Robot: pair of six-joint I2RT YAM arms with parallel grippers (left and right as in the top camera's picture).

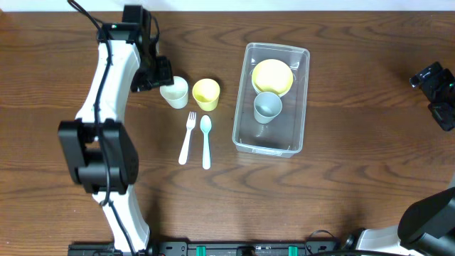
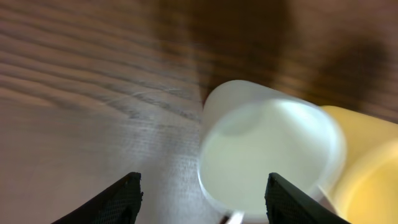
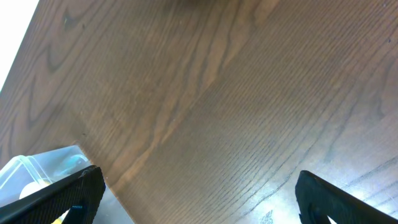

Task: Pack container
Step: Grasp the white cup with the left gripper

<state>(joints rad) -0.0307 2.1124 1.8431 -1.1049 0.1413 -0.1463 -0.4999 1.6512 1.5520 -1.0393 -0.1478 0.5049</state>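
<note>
The clear plastic container [image 1: 271,97] stands right of centre with a yellow bowl [image 1: 272,76] and a grey cup [image 1: 267,106] inside. A corner of it shows in the right wrist view [image 3: 37,169]. A white cup [image 1: 175,92] and a yellow cup [image 1: 206,93] stand side by side on the table, with a white fork [image 1: 188,137] and a pale blue spoon [image 1: 206,141] below them. My left gripper [image 1: 158,75] is open just left of the white cup [image 2: 267,152], which lies partly between its fingers [image 2: 202,199]. My right gripper [image 3: 199,196] is open and empty over bare wood at the far right [image 1: 435,89].
The yellow cup [image 2: 367,168] touches or nearly touches the white cup on its right. The dark wooden table [image 1: 341,185] has its far edge along the top of the overhead view.
</note>
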